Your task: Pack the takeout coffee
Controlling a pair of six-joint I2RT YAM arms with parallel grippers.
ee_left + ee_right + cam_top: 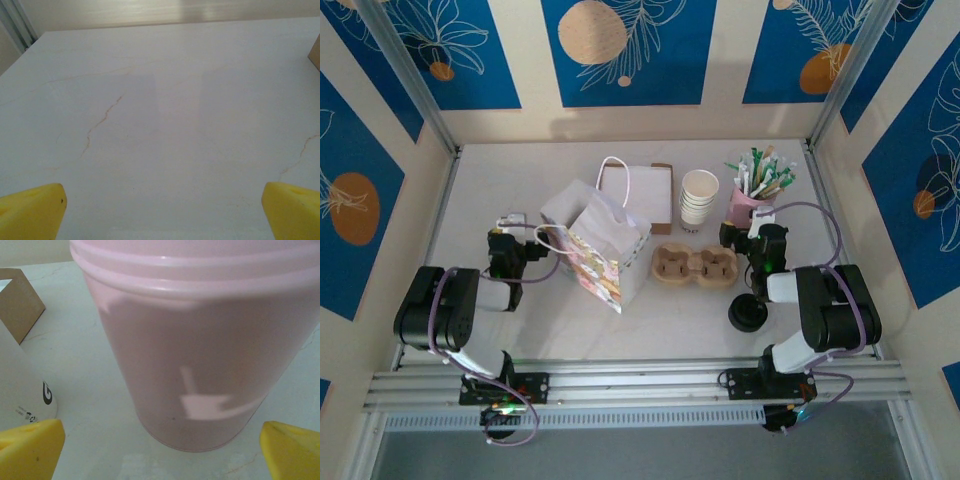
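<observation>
Veined pale tabletop (160, 125) bears round, black-lidded takeout coffee (748, 315).

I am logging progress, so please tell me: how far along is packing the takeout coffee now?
Done: nothing yet. The small dark takeout cup with the black lid stands on the table, outside the brown pulp carrier and the patterned paper bag. In hand: nothing; the right gripper is open facing the pink plastic container, the left gripper open over bare table. Left: grasping the cup and packing it.
</observation>
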